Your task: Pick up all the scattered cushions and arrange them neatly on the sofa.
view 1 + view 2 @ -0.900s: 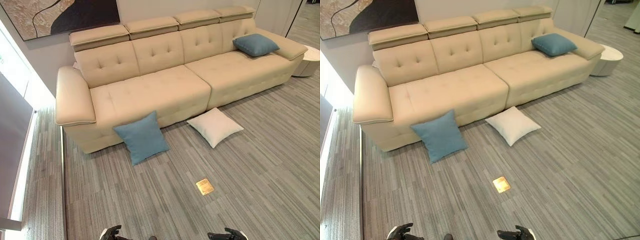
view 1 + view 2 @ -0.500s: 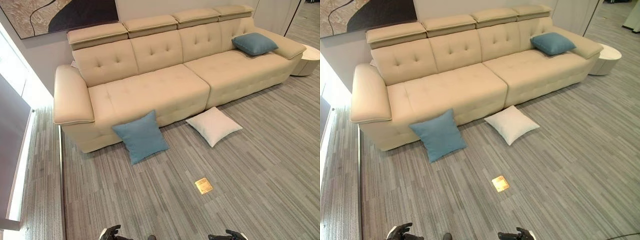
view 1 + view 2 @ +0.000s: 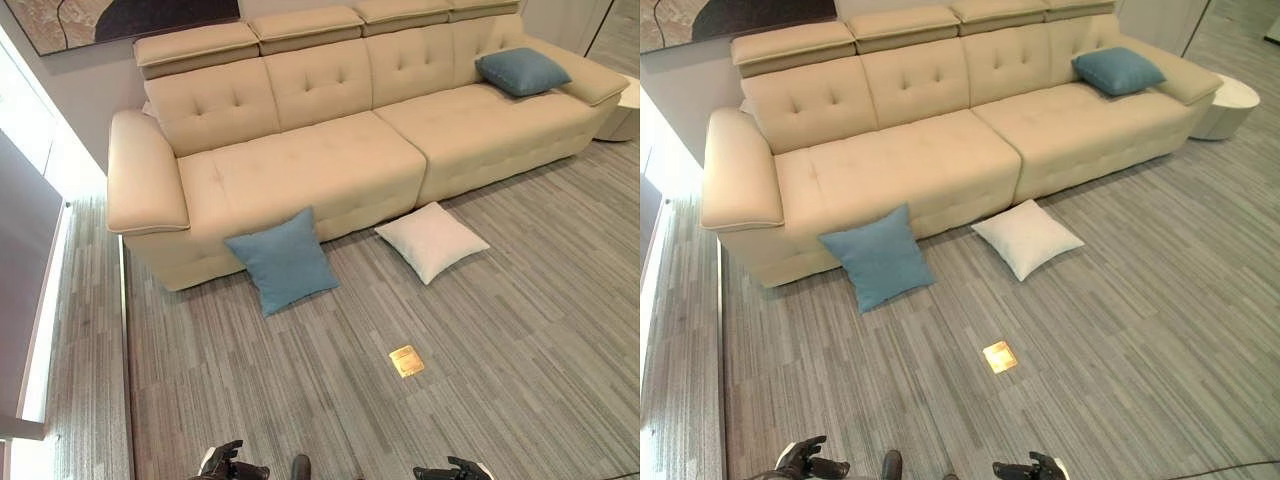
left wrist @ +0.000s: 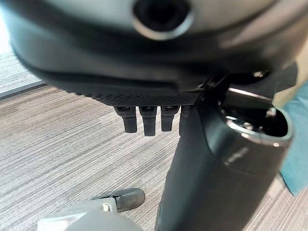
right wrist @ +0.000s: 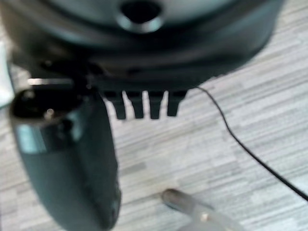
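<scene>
blue cushion [image 3: 283, 260] leaning on beige sofa [image 3: 300, 170] front, white cushion [image 3: 431, 239] flat on floor just beside, second blue cushion [image 3: 522, 71] on right seat. left hand [image 4: 149, 118], right hand [image 5: 144, 103] relaxed, holding nothing.

The grey striped floor [image 3: 520, 340] carries a blue cushion [image 3: 282, 260] leaning against the sofa [image 3: 300, 170], a white cushion [image 3: 431, 240] lying flat, and a brass plate [image 3: 406, 361]. Another blue cushion [image 3: 522, 71] sits on the sofa's right end.
</scene>
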